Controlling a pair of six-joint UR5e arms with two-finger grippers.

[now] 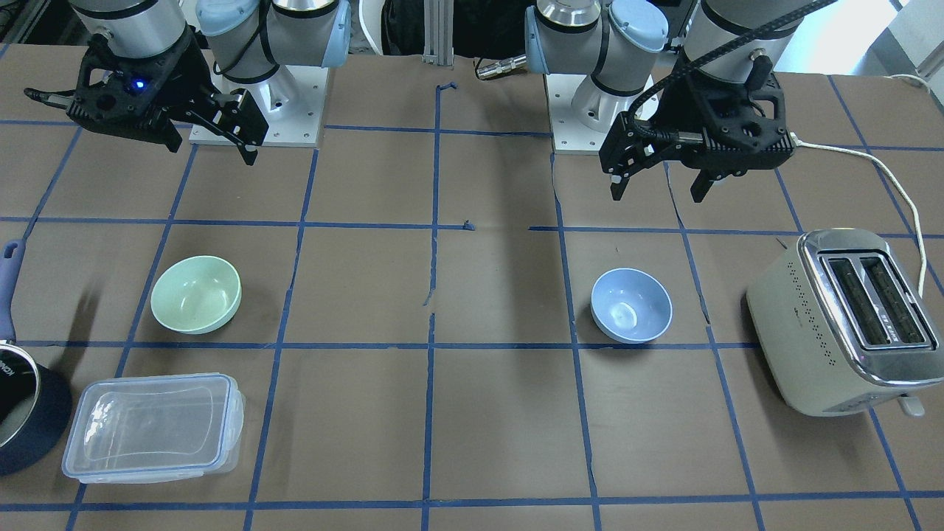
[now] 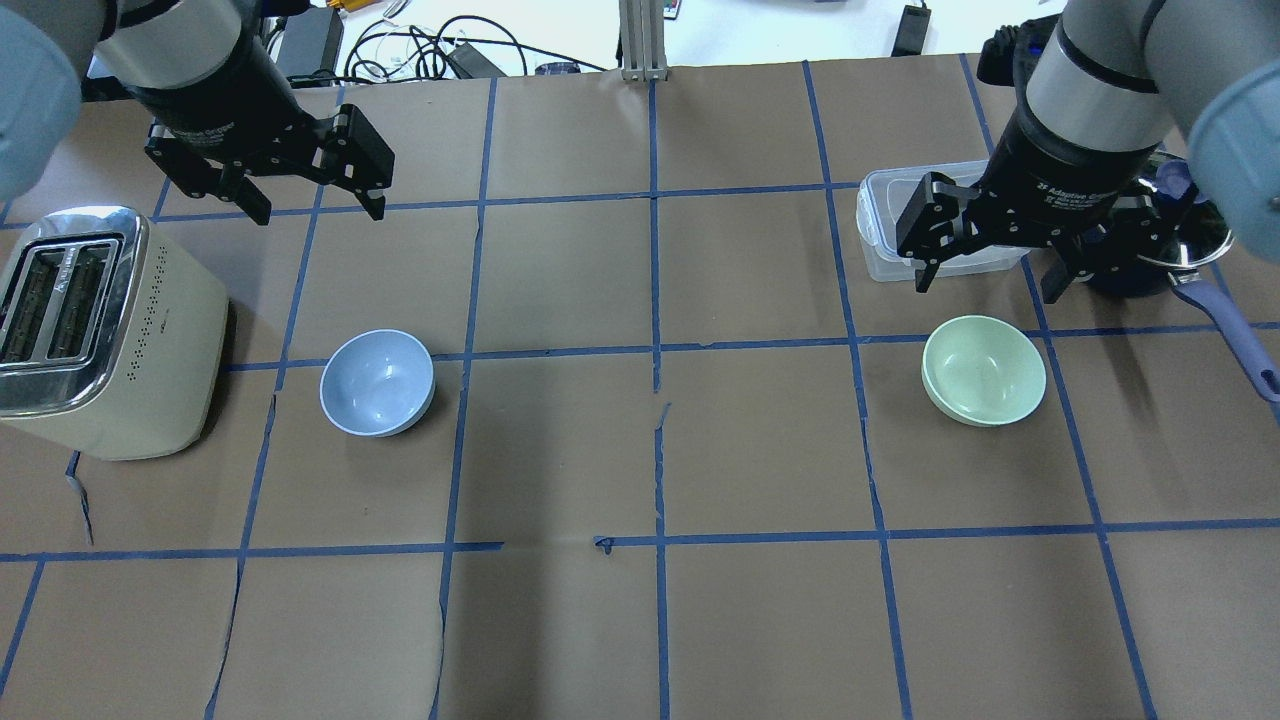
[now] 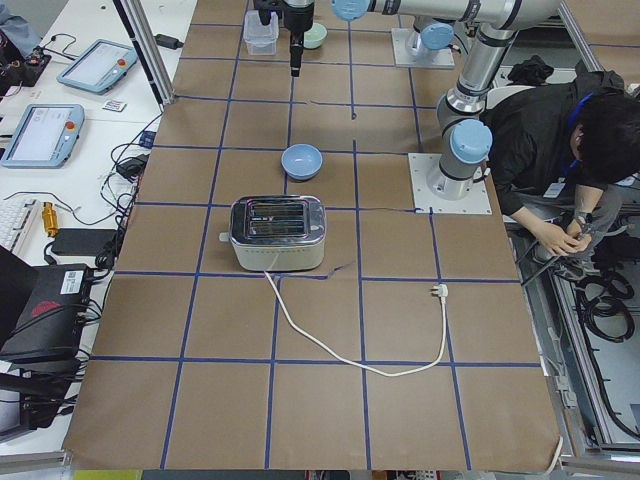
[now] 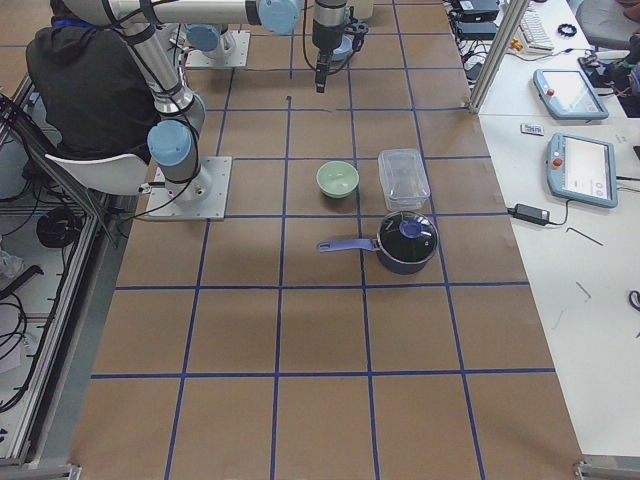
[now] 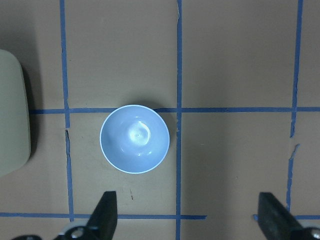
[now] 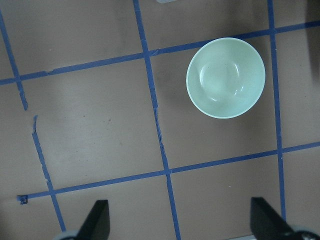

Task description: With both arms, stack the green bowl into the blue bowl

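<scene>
The green bowl (image 1: 196, 293) sits upright on the table, empty; it also shows in the overhead view (image 2: 984, 370) and the right wrist view (image 6: 225, 77). The blue bowl (image 1: 631, 305) sits upright and empty, far off on the other side (image 2: 377, 382), and shows in the left wrist view (image 5: 134, 138). My right gripper (image 2: 985, 290) hangs open and empty above the table, just beyond the green bowl. My left gripper (image 2: 320, 212) hangs open and empty above the table, beyond the blue bowl. Neither gripper touches a bowl.
A cream toaster (image 2: 90, 330) stands beside the blue bowl on the outer left, its white cord (image 3: 340, 340) trailing across the table. A clear plastic container (image 2: 900, 225) and a dark blue pot (image 2: 1170, 250) with a long handle lie beyond the green bowl.
</scene>
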